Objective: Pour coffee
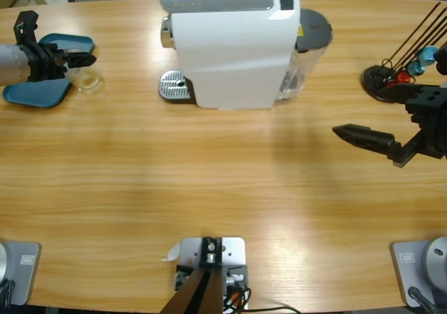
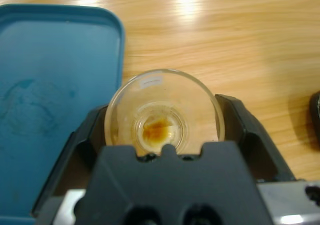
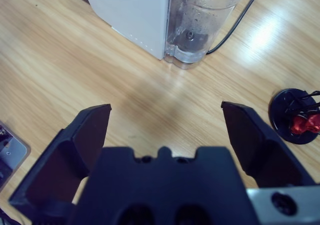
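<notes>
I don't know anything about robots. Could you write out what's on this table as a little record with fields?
Machine: white boxy coffee machine with a clear water tank at its back
Drip tray: round metal grate, nothing on it
Cup: small clear glass cup, brown residue inside, beside a teal plastic tray
Left hand: jaws on either side of the cup
Right hand: open, holding nothing
Extra: black round capsule stand

1. High view: fixed overhead, looking straight down on the whole table [image 1: 230,188].
2. Left wrist view: close above the glass cup [image 2: 165,115] and blue tray [image 2: 50,85] at far left; both also seen from overhead.
3. Right wrist view: higher, tilted toward the coffee machine [image 3: 135,15] and capsule stand [image 3: 295,117], shared with overhead.
</notes>
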Robot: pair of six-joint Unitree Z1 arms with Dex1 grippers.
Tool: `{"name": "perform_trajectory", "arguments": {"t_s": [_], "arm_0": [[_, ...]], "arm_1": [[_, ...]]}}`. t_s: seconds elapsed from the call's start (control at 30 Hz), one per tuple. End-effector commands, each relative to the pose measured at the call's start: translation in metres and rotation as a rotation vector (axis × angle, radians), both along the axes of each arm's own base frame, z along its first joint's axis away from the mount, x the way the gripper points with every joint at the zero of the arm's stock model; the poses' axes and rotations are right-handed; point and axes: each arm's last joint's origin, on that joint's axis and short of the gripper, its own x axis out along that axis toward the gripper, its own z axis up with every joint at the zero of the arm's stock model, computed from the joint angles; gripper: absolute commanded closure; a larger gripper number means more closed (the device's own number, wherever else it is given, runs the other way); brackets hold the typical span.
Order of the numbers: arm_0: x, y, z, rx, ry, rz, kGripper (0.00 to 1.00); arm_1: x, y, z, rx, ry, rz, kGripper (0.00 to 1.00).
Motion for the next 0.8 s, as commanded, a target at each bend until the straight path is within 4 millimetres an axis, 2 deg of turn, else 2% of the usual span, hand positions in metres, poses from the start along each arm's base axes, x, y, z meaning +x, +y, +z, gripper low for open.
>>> {"name": "perform_trajectory", "arguments": {"t_s": [0.03,0.17,0.3,0.4,0.53,0.63,0.8], "arm_0": [[-0.025,-0.021,0.015,-0.023,-0.001,-0.120,0.563],[-0.026,-0.036,0.039,-0.041,-0.011,-0.248,0.561],[-0.015,-0.052,0.056,-0.023,-0.029,-0.384,0.555],[-0.001,-0.064,0.052,-0.004,-0.028,-0.447,0.552],[0.014,-0.082,0.030,0.020,0.009,-0.509,0.552],[0.018,-0.091,0.019,0.029,0.021,-0.537,0.552],[0.023,-0.097,0.013,0.033,0.012,-0.559,0.551]], "arm_1": [[0.004,0.002,-0.011,-0.041,0.031,0.001,0.000],[0.004,0.002,-0.011,-0.039,0.028,0.000,0.000],[0.004,0.002,-0.010,-0.038,0.027,0.000,0.000],[0.003,0.002,-0.010,-0.036,0.026,0.000,0.000],[0.003,0.001,-0.010,-0.035,0.023,-0.001,0.000],[0.003,0.001,-0.010,-0.034,0.024,0.000,0.000],[0.003,0.001,-0.010,-0.034,0.026,0.001,0.000]]}}
